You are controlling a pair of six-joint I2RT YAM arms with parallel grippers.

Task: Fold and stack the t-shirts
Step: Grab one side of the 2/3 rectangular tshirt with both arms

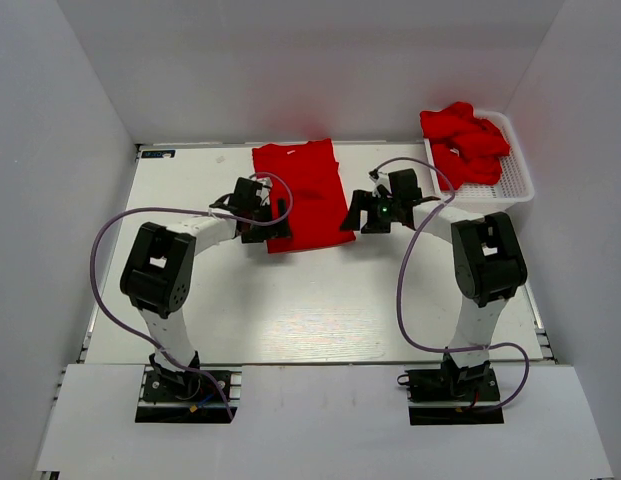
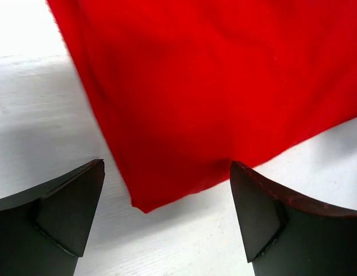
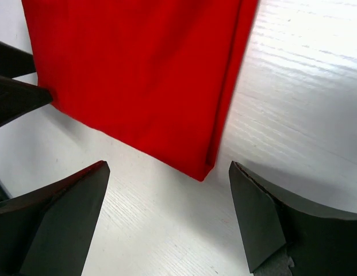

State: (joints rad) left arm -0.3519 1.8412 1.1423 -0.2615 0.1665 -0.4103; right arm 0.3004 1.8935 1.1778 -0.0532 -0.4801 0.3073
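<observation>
A folded red t-shirt [image 1: 305,190] lies flat at the table's far middle as a long rectangle. My left gripper [image 1: 274,229] is open and empty at its near left corner, which shows in the left wrist view [image 2: 145,202] just ahead of the jaws. My right gripper [image 1: 351,218] is open and empty at its near right corner, which shows in the right wrist view [image 3: 202,170] between the jaws. The left gripper's fingers [image 3: 17,95] show at the left edge of the right wrist view. More crumpled red t-shirts [image 1: 465,140] lie heaped in the basket.
A white plastic mesh basket [image 1: 518,180] stands at the far right corner of the white table [image 1: 310,310]. White walls close in the left, back and right sides. Purple cables loop beside both arms.
</observation>
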